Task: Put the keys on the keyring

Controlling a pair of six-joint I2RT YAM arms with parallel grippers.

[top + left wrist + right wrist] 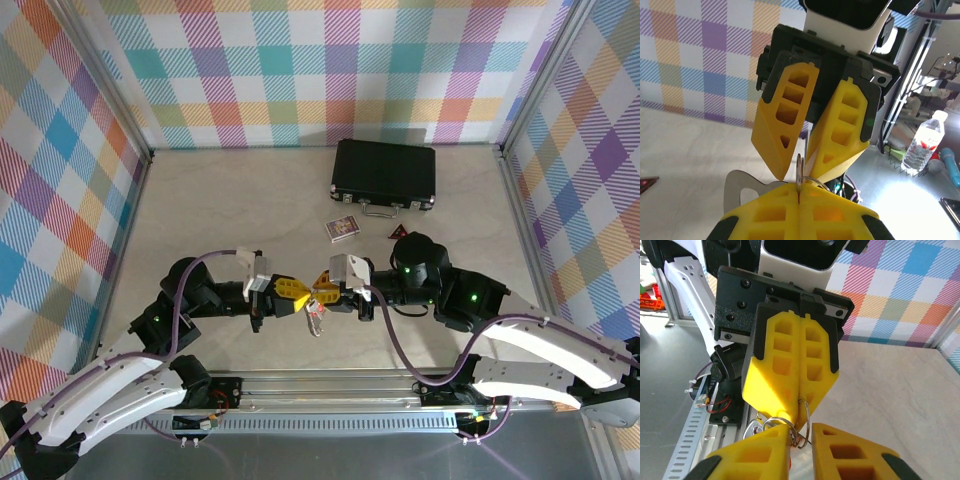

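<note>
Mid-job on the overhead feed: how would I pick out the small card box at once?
Find the black case lying near the back wall. Just in front of its handle side, toward the left, a small card box lies flat on the table. It is a pale printed rectangle, unlike the dark red triangular piece to its right.

Probably a lab: plaid backdrop walls [300, 70], aluminium framing [330, 383].

1. The top view is bright and evenly lit from above; the case [385, 172] throws a faint shadow behind it.
2. In the left wrist view, glare washes out the right side around the bottle [922, 145].
3. The nearest fingers [780, 200] look soft.
</note>
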